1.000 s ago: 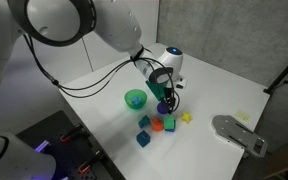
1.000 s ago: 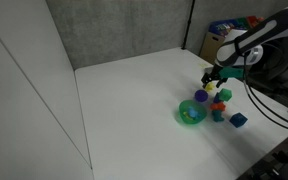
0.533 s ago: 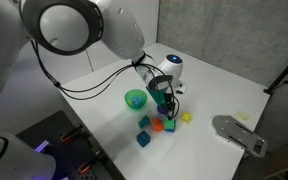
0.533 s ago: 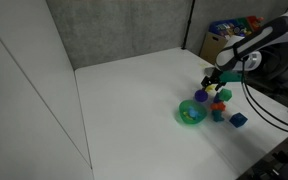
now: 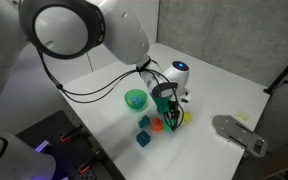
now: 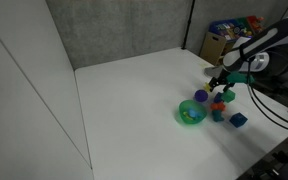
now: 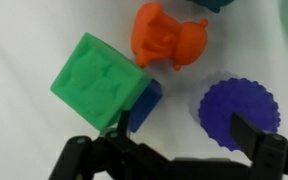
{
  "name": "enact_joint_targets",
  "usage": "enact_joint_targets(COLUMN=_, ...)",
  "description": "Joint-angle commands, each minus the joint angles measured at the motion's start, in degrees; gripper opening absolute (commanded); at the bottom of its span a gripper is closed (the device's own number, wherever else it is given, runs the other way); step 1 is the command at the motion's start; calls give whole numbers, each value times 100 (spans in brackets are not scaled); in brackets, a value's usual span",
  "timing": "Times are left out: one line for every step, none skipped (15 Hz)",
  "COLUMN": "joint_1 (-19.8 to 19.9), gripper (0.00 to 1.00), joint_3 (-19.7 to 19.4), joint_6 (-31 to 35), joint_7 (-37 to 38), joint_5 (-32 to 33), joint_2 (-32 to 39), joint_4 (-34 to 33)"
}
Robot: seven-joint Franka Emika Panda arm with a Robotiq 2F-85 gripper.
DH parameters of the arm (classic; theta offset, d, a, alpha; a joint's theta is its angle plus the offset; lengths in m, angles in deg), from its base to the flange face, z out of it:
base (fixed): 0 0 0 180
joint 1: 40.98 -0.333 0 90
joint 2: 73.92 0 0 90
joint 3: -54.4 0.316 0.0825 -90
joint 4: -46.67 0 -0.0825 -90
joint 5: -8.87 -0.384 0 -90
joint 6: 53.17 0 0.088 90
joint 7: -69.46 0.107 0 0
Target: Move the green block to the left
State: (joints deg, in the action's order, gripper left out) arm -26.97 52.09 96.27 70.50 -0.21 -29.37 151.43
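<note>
The green block (image 7: 94, 80) is a bright green cube at the left of the wrist view, lying partly over a blue block (image 7: 150, 102). An orange shape (image 7: 170, 40) lies above it and a purple scalloped disc (image 7: 239, 110) lies to the right. My gripper (image 7: 184, 135) is open, with one finger next to the green block's lower corner and the other at the purple disc. In both exterior views the gripper (image 5: 167, 108) (image 6: 222, 87) hangs low over the cluster of small shapes. There the green block is at most partly hidden by the gripper.
A round green bowl (image 5: 135, 98) (image 6: 191, 113) stands beside the cluster. Teal-blue blocks (image 5: 143, 123) (image 6: 238, 120), an orange piece (image 5: 156, 126) and a yellow piece (image 5: 187, 117) lie nearby. A grey device (image 5: 239, 133) sits near the table edge.
My gripper has moved down and across from beside the bowl until it is over the cluster of small shapes. The shapes have not visibly moved.
</note>
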Motion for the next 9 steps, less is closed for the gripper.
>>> enact_joint_targets(joint_1=165, gripper=100, joint_3=-116, joint_6=-176, joint_7=-116, joint_5=-67, joint_2=-322, joint_4=424)
enact_joint_targets(joint_1=198, gripper=100, joint_3=-171, joint_6=-196, joint_7=-118, joint_5=-56, joint_2=-388, joint_4=538)
enact_joint_targets(joint_1=238, gripper=100, joint_3=-209, joint_6=-214, joint_7=-134, joint_5=-55, joint_2=-459, joint_4=646)
enact_joint_targets(joint_1=274, gripper=100, joint_3=-256, joint_6=-236, joint_7=-143, joint_5=-54, joint_2=-568, joint_4=777)
enact_joint_targets(joint_1=296, gripper=100, joint_3=-302, joint_6=-234, joint_7=-143, joint_5=-48, joint_2=-666, joint_4=892)
enact_joint_targets(joint_1=324, gripper=100, joint_3=-331, joint_6=-257, joint_7=-165, joint_5=-45, joint_2=-786, joint_4=1012)
enact_joint_targets(joint_1=325, gripper=100, joint_3=-377, joint_6=-258, joint_7=-158, joint_5=-26, joint_2=-881, joint_4=1112)
enact_joint_targets(joint_1=318, gripper=100, joint_3=-428, joint_6=-251, joint_7=-167, joint_5=9, joint_2=-955, joint_4=1191)
enact_joint_targets(joint_1=321, gripper=100, joint_3=-452, joint_6=-222, joint_7=-226, joint_5=35, joint_2=-1021, joint_4=1266)
